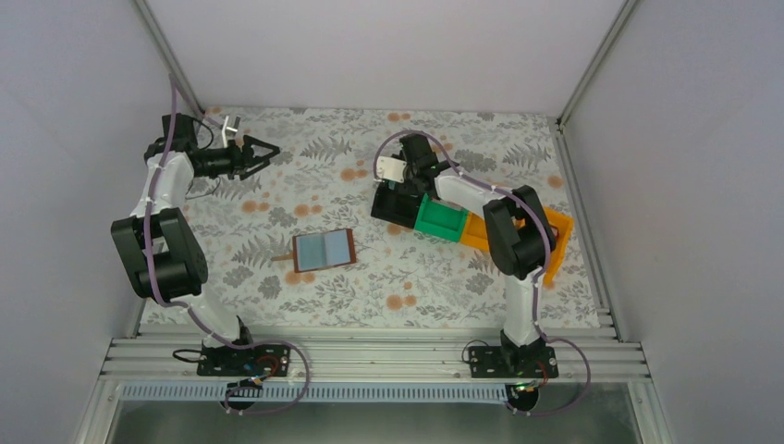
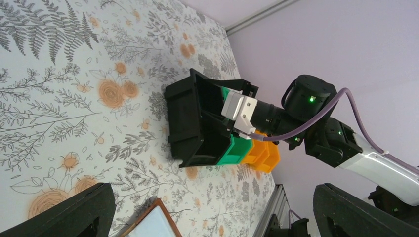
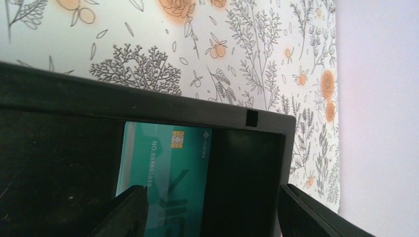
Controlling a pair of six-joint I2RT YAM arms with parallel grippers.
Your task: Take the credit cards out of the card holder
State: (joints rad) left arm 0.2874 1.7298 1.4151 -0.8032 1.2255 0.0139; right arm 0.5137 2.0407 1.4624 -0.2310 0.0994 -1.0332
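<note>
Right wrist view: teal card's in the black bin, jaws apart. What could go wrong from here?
1. The right gripper reaches into the black bin close to its wall; a skewed lift might hook the rim and drag the bin.
2. The teal card lies just beyond the open fingers; closing now could grab it.
3. The card holder lies open and unheld mid-table, with the left gripper far off; pulling the next card could slide it.

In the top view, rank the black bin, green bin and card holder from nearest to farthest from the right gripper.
1. black bin: directly under the right gripper.
2. green bin: next along the row of bins.
3. card holder: lying open mid-table, nearer the arm bases.
</note>
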